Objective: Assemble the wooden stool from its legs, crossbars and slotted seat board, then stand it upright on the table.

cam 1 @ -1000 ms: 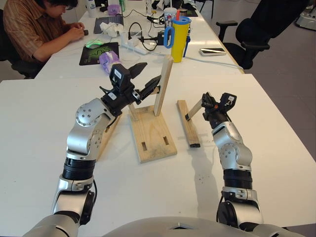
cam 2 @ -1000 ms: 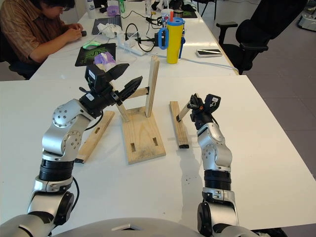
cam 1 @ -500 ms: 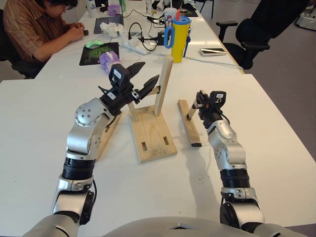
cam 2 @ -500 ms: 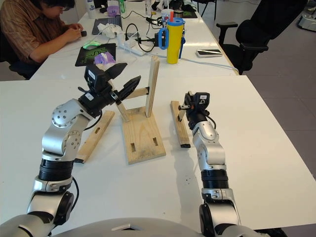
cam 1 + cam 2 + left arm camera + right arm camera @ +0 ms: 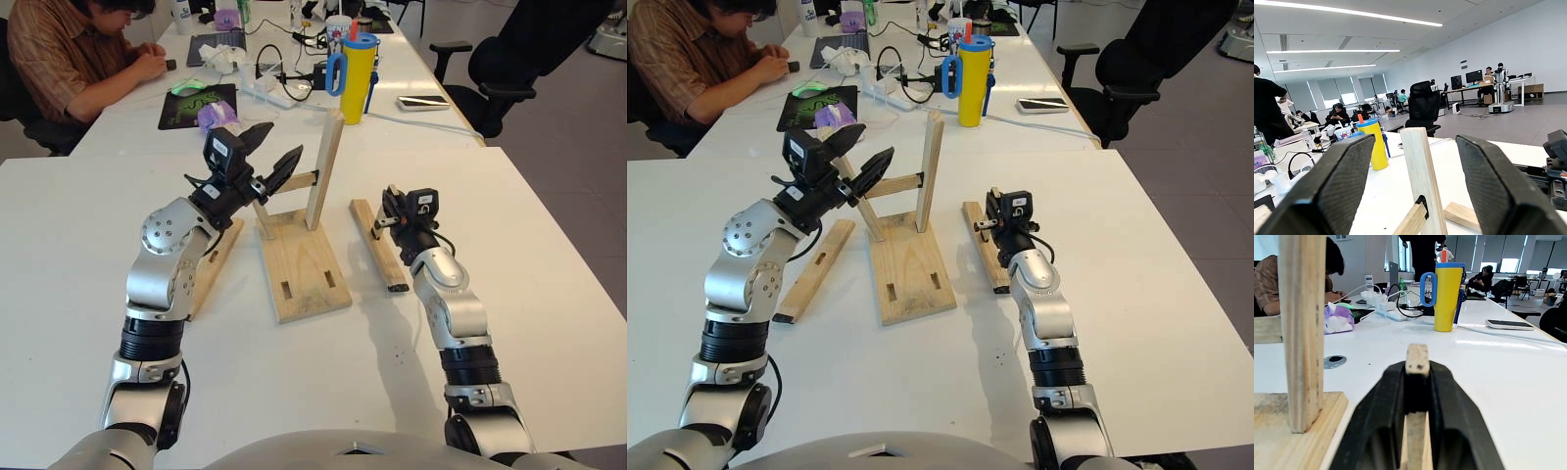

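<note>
Seat board [image 5: 302,262] lies flat on the table [image 5: 69,294], upright leg [image 5: 325,168] slotted in. Left gripper [image 5: 280,144], jaws spread, has backed off; right gripper [image 5: 392,208], clamping a crossbar [image 5: 1417,360], has swung inward over the loose leg [image 5: 380,257], probably for joining.

Left gripper [image 5: 271,154] raised upper centre-left, fingers spread wide; right gripper [image 5: 390,208] centre-right, clamped on thin pale wooden bar [image 5: 1417,359].

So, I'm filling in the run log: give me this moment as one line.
left gripper open near upright leg | right gripper shut on crossbar | seat board lying flat
</note>
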Robot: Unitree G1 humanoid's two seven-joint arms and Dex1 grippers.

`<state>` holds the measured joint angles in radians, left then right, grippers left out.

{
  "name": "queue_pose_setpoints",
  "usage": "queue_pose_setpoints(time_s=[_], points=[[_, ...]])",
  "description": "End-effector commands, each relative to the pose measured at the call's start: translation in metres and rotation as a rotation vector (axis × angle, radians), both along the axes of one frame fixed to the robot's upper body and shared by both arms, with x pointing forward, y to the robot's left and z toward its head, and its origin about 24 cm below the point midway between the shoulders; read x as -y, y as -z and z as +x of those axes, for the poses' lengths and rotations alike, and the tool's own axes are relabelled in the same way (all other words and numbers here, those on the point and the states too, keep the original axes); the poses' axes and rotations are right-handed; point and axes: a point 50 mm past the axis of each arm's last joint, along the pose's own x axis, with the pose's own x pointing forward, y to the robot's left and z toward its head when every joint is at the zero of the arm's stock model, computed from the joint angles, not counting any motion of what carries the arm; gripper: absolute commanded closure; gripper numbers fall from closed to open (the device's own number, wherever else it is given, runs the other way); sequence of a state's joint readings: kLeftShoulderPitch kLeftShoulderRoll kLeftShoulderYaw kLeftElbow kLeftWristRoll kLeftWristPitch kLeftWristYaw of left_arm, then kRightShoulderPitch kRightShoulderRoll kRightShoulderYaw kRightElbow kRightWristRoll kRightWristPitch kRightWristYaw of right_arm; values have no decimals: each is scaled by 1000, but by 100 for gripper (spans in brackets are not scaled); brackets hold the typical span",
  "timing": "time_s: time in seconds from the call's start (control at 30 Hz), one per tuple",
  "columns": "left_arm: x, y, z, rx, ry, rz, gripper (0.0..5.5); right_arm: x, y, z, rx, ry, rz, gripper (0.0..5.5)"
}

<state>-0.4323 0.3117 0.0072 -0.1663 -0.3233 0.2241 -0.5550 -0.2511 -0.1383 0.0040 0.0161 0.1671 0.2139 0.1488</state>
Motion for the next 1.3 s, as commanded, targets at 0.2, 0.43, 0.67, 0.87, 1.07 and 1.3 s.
queue_pose_setpoints(time_s=[0.2,0.43,0.67,0.87,1.07,1.3], points=[[0,3,-1,-9,4,16,244,0,-51,-1,112,6,98,404],[-1,4,0,-11,-1,4,244,-9,-112,11,239,-63,121,339],[2,2,2,-6,-1,-11,244,-15,-154,37,385,-78,57,339],[0,1,2,-6,-15,-24,244,-25,-150,41,389,-108,49,339],[-1,0,2,-3,-21,-26,244,-30,-153,42,421,-130,1,339],[-1,3,1,-16,-31,-39,244,-17,26,47,-288,-49,-139,339]])
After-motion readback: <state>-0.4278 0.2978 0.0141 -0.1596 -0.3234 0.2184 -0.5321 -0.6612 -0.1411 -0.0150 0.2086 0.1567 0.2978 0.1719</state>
